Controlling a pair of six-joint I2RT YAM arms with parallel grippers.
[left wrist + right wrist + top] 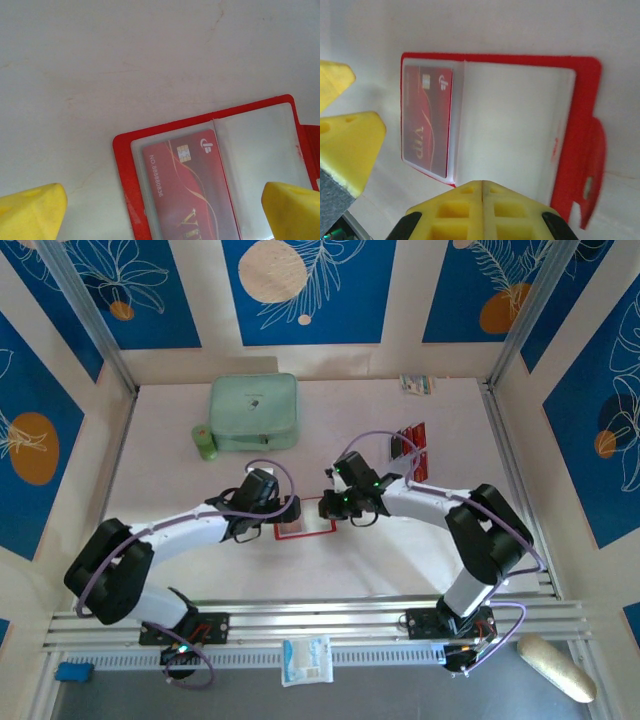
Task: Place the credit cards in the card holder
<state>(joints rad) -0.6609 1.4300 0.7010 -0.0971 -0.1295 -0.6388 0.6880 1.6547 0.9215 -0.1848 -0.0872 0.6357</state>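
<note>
You have the right gripper [482, 187] pressed together, empty, at the card holder [580, 100]; loose credit cards [412, 445] lie behind it, long axis unclear, farther from the spread left gripper [292, 508].

A pale, scuffed tabletop [350, 575] sits inside cream walls hung with blue panels [310, 290] bearing white leaf drawings and orange or cream discs. Slanted aluminium posts [84, 310] stand at the back corners. Slotted aluminium rails [330, 618] cross the near edge. Light looks even, possibly from overhead.
</note>
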